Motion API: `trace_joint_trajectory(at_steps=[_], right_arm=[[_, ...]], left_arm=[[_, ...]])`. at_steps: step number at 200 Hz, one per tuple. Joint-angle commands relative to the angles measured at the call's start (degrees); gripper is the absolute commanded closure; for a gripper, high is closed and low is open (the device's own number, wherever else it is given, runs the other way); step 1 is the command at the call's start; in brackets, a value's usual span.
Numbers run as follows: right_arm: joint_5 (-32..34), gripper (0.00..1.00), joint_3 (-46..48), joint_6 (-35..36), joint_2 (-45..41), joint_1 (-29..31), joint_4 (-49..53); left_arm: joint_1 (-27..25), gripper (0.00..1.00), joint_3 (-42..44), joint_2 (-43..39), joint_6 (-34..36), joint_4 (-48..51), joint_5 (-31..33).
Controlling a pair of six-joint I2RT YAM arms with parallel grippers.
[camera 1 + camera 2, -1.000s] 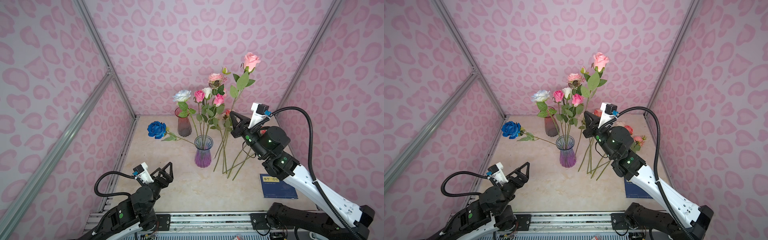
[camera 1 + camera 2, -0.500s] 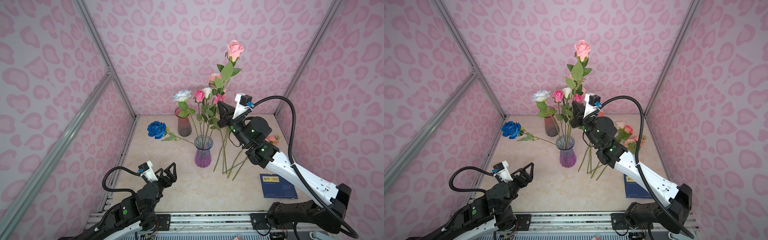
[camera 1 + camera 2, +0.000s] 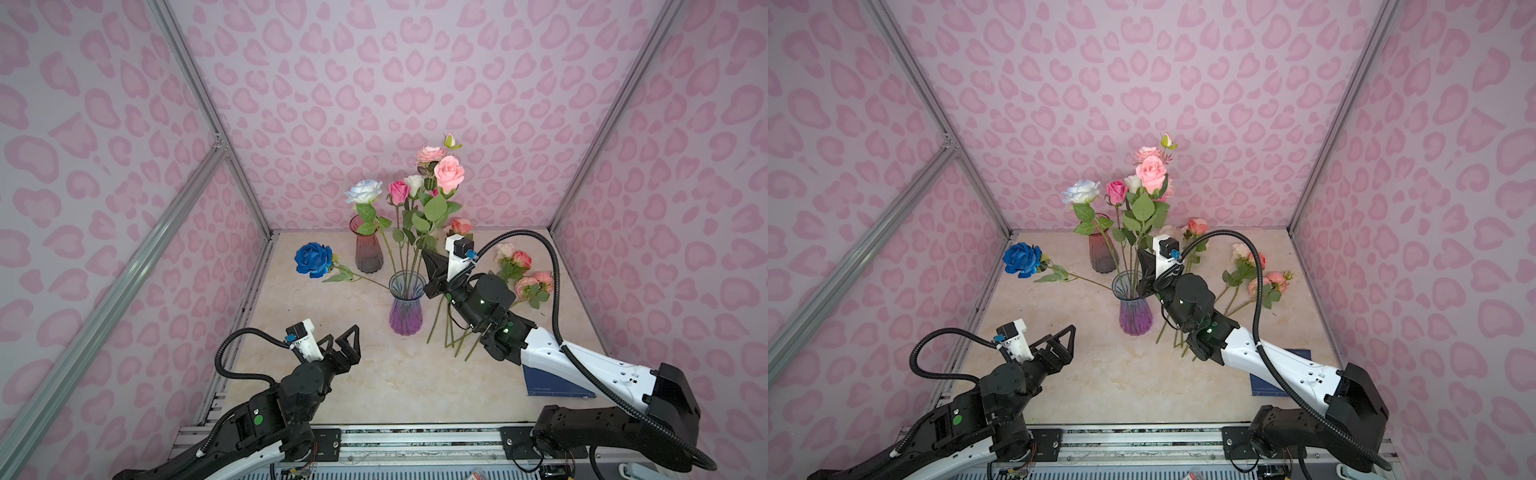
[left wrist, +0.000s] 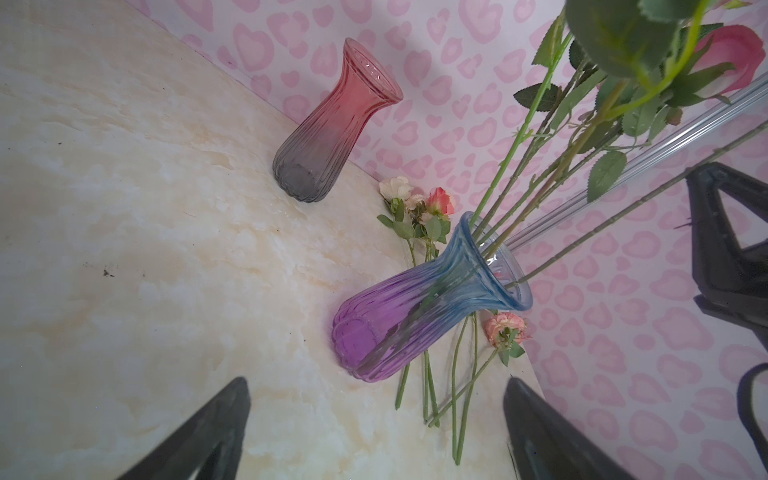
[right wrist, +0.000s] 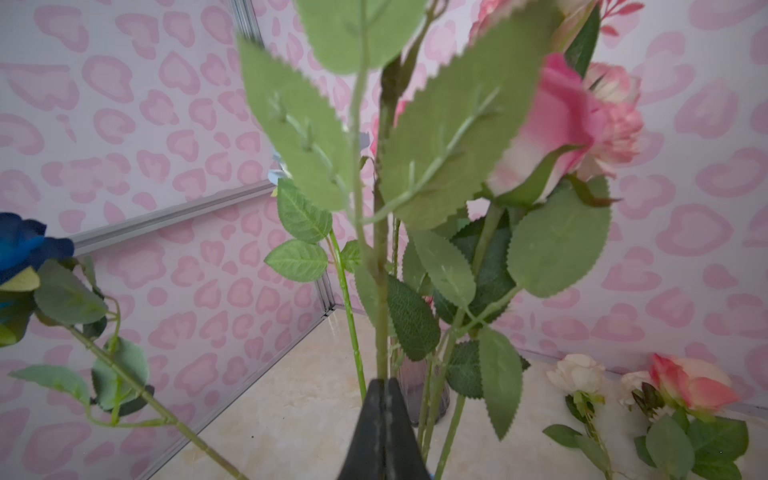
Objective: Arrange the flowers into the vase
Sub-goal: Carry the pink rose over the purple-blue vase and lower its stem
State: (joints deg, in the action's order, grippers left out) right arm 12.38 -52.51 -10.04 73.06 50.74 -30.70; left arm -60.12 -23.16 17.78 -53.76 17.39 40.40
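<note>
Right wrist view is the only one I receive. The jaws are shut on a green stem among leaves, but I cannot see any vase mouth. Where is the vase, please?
Observer: In both top views the purple vase stands just left of the right gripper, with its rim a little lower.
Operator: Is the stem that I hold inside it?
Observer: It seems so. In the left wrist view the held stem runs down to the vase's mouth.
Operator: Is the left arm in the way?
Observer: No, the left gripper hovers open and empty over the front of the table, apart from the vase.
</note>
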Motion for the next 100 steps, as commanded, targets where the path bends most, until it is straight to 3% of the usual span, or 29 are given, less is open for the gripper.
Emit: trace_joint_trajectory(at_steps=[1, 49, 100], right_arm=[[4.5, 0.99, 2.3, -1.4, 0.0, 0.9, -3.0], [9.4, 0.91, -0.1, -3.9, 1.8, 0.9, 4.7], [8.6, 0.81, 1.0, -6.9, -2.9, 1.0, 9.5]], left_arm=[[0.0, 0.04, 0.0, 1.2, -0.6, -2.8, -0.6], [0.0, 0.04, -1.5, 4.9, -0.7, -3.4, -1.9], [0.0, 0.04, -2.4, 7.5, -1.0, -4.1, -2.9]])
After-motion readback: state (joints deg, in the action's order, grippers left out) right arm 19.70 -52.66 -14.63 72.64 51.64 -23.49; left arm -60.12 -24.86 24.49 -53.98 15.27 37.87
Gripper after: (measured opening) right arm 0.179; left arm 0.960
